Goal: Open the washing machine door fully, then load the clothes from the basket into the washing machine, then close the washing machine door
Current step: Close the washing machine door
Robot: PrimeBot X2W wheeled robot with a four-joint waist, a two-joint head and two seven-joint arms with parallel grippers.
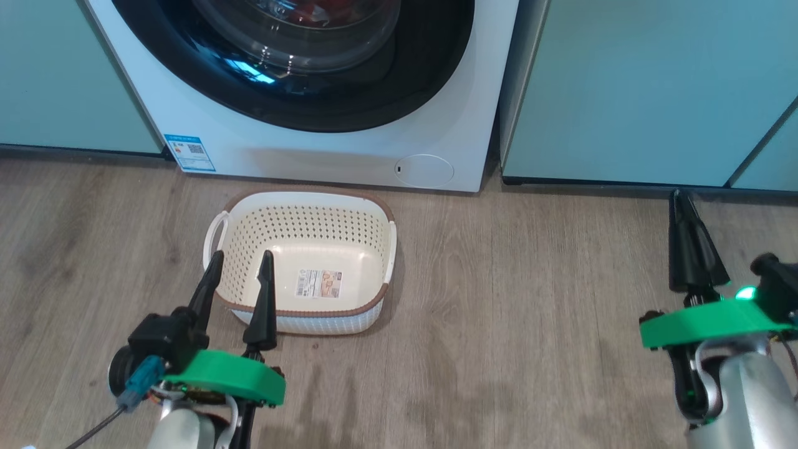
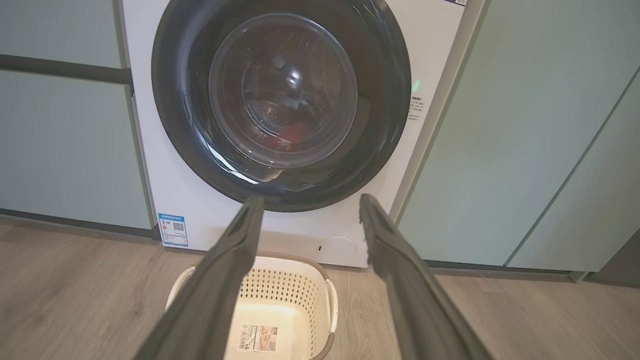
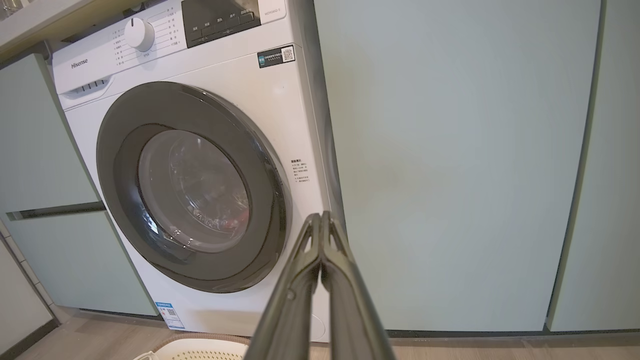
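The brand "Hisense" stands at upper left on the control panel point(image 3: 100, 60) of the washing machine point(image 3: 295, 125); its blue label point(image 3: 169, 314) is unreadable.

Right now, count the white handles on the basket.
2. The left handle loops off the left end of the basket; the right handle runs along its right end. Both ends are in plain sight, so a hidden third is unlikely.

The washing machine point(image 1: 299, 153) is white with a blue label point(image 1: 189, 152); its door point(image 1: 430, 81) has a glossy black rim. The clothes point(image 2: 295, 136) are red. The basket point(image 1: 299, 224) is cream, dot-perforated, brown-rimmed. The cabinets point(image 1: 623, 93) are pale teal.
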